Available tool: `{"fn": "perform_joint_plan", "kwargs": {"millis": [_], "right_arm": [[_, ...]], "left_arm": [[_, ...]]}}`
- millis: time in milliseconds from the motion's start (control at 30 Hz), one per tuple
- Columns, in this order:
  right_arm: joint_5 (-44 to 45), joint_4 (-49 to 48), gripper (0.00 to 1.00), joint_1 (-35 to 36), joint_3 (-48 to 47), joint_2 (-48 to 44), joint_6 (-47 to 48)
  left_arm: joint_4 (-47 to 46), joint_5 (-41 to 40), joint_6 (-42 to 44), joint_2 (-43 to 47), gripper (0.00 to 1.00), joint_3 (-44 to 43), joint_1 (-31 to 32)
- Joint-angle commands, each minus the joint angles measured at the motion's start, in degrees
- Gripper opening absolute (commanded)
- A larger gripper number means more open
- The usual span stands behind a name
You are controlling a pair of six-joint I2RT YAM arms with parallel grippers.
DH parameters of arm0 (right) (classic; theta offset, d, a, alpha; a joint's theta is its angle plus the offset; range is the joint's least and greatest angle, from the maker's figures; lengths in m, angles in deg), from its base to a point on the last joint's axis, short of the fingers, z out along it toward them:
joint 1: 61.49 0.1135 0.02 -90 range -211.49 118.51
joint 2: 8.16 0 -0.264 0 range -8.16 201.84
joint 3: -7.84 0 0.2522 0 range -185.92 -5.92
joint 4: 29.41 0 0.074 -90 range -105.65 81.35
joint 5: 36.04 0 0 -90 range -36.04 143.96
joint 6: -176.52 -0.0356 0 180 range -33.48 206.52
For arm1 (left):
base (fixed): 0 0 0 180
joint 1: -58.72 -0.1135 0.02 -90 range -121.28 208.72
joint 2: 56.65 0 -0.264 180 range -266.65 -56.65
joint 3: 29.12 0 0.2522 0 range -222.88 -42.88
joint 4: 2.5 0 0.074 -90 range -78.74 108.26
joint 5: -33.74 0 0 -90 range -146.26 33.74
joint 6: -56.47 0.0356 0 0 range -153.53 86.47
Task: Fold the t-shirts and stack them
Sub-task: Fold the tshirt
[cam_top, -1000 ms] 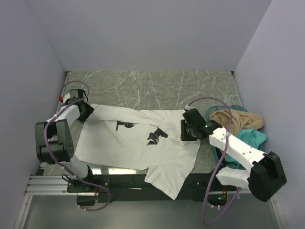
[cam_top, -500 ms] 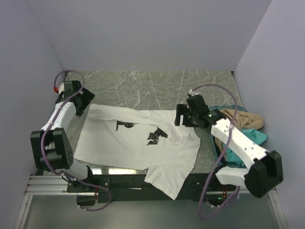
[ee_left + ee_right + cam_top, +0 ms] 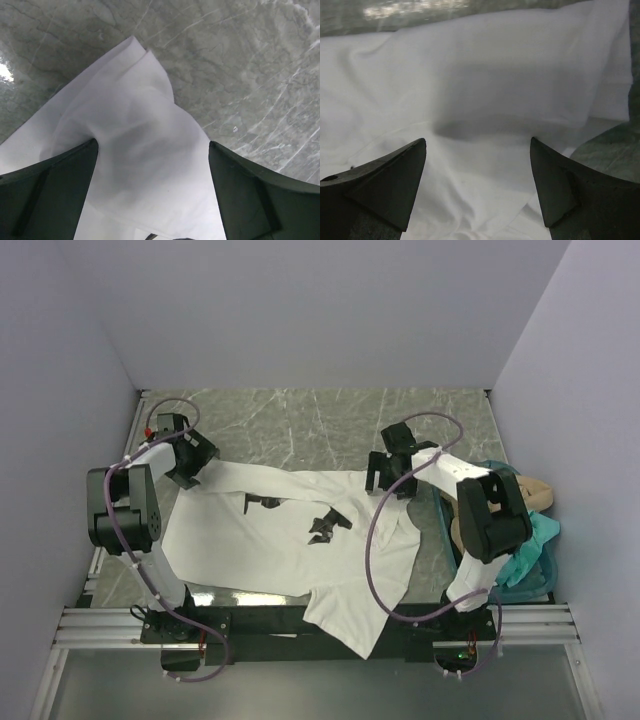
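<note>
A large white t-shirt (image 3: 285, 540) with small black print marks (image 3: 325, 525) lies on the marble table with its far side folded over, its near sleeve hanging over the front edge. My left gripper (image 3: 190, 462) stands open over the shirt's far left corner (image 3: 135, 125), with only cloth lying between its fingers (image 3: 50, 190). My right gripper (image 3: 385, 475) stands open over the far right part of the shirt (image 3: 485, 85), gripping nothing. A tan t-shirt (image 3: 535, 490) and a teal t-shirt (image 3: 538, 532) lie bunched at the right.
A teal plastic basket (image 3: 530, 575) holds the tan and teal shirts by the right wall. Bare marble table (image 3: 300, 430) runs behind the white shirt. Walls close in on the left, back and right. The right arm's cable (image 3: 375, 560) loops over the shirt.
Both grippers have opened. The right gripper has moved toward the far side along the shirt's right edge, and its arm has swung in. The left gripper has shifted slightly at the far left corner.
</note>
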Motion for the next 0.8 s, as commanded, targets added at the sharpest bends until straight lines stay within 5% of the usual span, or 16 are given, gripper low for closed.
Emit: {"fn": "perform_joint_plan", "kwargs": {"millis": [0,500,767], "right_arm": [[-1.66,-1.31,0.90,-1.64,-2.79,3.66,0.81],[-11.94,7.74,0.90,-7.44,-20.53,19.76,3.08],[-17.41,9.42,0.90,-10.17,-22.04,21.26,3.01]], "left_arm": [[-1.62,-0.97,0.79,0.14,0.99,2.99,-0.15],[-0.05,-0.97,-0.61,-9.35,0.99,-4.72,-0.59],[2.06,-1.49,-1.84,-12.26,0.99,-10.71,-0.50]]}}
